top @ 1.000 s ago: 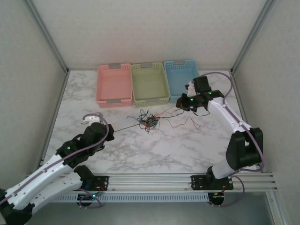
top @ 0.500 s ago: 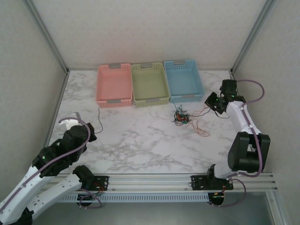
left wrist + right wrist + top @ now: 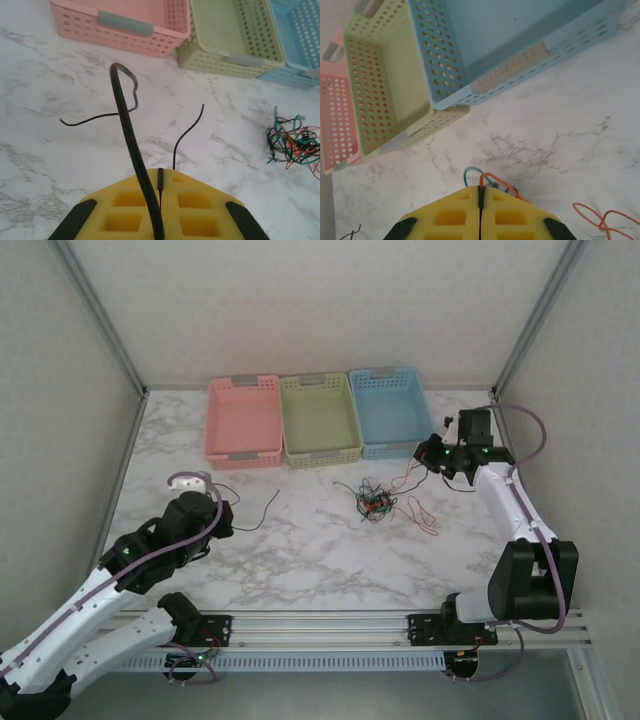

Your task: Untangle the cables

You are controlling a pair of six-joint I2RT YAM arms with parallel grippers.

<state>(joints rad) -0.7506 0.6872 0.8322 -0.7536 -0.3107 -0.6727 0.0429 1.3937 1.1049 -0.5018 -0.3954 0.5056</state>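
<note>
You have the black cable (image 3: 128, 125) freed from the bunch (image 3: 372, 502); left gripper (image 3: 160, 175) pinches it, right gripper (image 3: 481, 192) pinches orange and black strands (image 3: 490, 177)

L hand (image 3: 160, 176) & R hand (image 3: 481, 191) — both pinched shut.

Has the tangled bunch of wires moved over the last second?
Yes. The wire bunch sat in front of the green basket; now it lies further right, in front of the near left corner of the blue basket.
</note>
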